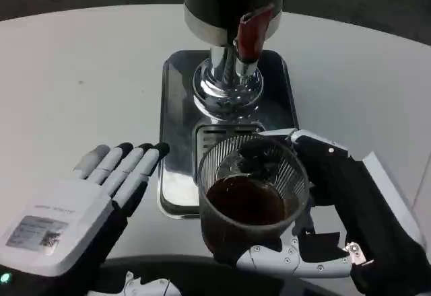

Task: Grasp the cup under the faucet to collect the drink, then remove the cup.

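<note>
A clear ribbed cup [252,195] holding dark brown drink is held above the front edge of the steel drip tray [176,114], in front of the dispenser. My right hand [330,215] grips the cup from the right, with fingers [289,259] wrapped under its front. Behind the cup, the dispenser's chrome faucet base [227,84] stands on the tray with a red tap lever [250,33] above it. The cup is nearer to me than the spout. Raised above the table left of the tray, my left hand [87,205] holds nothing, its fingers stretched out together.
The dark dispenser body [229,0] rises at the top centre. The white round table [74,81] spreads to the left and right of the tray. A slotted drain grate [225,133] shows just behind the cup.
</note>
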You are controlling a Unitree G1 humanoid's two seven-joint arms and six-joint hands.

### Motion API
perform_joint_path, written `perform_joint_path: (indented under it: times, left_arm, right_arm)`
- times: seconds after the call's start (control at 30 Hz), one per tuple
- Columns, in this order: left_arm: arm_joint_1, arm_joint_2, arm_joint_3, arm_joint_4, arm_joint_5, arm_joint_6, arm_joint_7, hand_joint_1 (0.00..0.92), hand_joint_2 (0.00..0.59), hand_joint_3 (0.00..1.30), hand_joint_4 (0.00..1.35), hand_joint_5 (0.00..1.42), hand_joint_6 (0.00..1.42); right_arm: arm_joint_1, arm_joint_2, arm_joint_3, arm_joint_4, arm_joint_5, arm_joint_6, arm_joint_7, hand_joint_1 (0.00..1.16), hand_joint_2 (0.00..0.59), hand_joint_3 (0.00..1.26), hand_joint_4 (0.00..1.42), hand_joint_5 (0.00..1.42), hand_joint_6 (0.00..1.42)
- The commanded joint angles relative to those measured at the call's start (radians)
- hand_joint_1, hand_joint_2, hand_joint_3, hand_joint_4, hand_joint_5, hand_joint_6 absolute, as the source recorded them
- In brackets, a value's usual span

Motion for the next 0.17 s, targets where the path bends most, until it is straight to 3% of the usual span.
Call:
perform_joint_path:
  times: [0.03,0.17]
  left_arm:
    - [0.006,0.008,-0.005,-0.007,-0.009,0.01,-0.02,0.0,0.0,0.0,0.0,0.0,0.0]
    - [0.007,0.006,-0.008,-0.006,-0.011,0.015,-0.024,0.0,0.001,0.0,0.0,0.0,0.0]
  right_arm:
    - [-0.002,0.008,0.002,-0.042,0.015,-0.02,-0.006,1.13,0.156,0.75,0.92,0.96,1.36]
    - [0.007,0.011,0.005,-0.043,0.009,-0.021,-0.013,1.12,0.153,0.75,0.92,0.96,1.37]
